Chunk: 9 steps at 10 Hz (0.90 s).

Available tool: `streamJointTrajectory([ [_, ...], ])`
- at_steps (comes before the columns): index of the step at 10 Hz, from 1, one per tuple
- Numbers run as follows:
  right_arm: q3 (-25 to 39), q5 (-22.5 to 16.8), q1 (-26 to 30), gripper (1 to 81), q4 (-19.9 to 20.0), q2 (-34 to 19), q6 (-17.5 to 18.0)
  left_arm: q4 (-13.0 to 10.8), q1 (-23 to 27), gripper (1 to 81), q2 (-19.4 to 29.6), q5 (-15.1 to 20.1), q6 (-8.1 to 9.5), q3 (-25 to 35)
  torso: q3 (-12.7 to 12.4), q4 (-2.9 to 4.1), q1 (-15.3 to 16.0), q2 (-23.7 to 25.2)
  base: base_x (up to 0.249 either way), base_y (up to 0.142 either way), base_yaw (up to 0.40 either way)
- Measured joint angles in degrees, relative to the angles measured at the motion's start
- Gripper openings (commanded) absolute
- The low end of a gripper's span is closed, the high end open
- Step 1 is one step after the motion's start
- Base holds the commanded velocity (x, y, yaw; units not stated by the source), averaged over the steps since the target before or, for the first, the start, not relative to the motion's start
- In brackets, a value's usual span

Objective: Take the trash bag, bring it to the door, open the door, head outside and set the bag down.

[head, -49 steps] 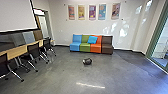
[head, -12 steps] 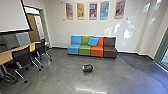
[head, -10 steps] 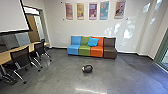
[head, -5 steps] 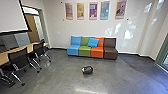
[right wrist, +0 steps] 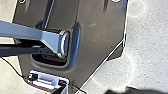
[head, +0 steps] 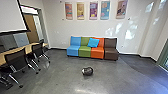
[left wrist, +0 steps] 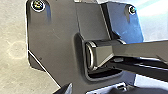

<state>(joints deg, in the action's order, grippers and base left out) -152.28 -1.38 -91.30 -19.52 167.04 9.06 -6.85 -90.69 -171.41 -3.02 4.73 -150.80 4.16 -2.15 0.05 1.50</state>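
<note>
The black trash bag (head: 87, 71) lies as a small rounded bundle on the grey floor in the head view, a pale patch at its left end. Nothing touches it there, and the couch stands behind it. Dark parts of my left gripper (left wrist: 100, 90) edge into the left wrist view, and of my right gripper (right wrist: 97, 91) into the right wrist view; how they stand is unclear. A green-framed glass panel (head: 165, 56) is cut off at the far right; I cannot tell whether it is a door.
A couch (head: 85, 51) in blue, green, orange and brown stands along the back wall. Black chairs (head: 17, 58) line a long wooden table (head: 27, 48) on the left. Behind them, a doorway with a brown door (head: 31, 28) opens in the wall. Floor stretches around the bag.
The head camera has moved forward and shifted its view, so the bag and couch appear nearer and the chairs show further left. The bag still lies on the floor.
</note>
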Motion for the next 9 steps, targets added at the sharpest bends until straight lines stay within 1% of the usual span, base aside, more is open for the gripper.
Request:
streamJointTrajectory([
  [9,0.0,0.0,0.5,81.1,-0.1,0.0,0.0,-0.1,0.0,81.1,-0.3,0.0,0.0,0.0,0.0,0.0,0.0,0.0,0.136,0.0,0.0],
])
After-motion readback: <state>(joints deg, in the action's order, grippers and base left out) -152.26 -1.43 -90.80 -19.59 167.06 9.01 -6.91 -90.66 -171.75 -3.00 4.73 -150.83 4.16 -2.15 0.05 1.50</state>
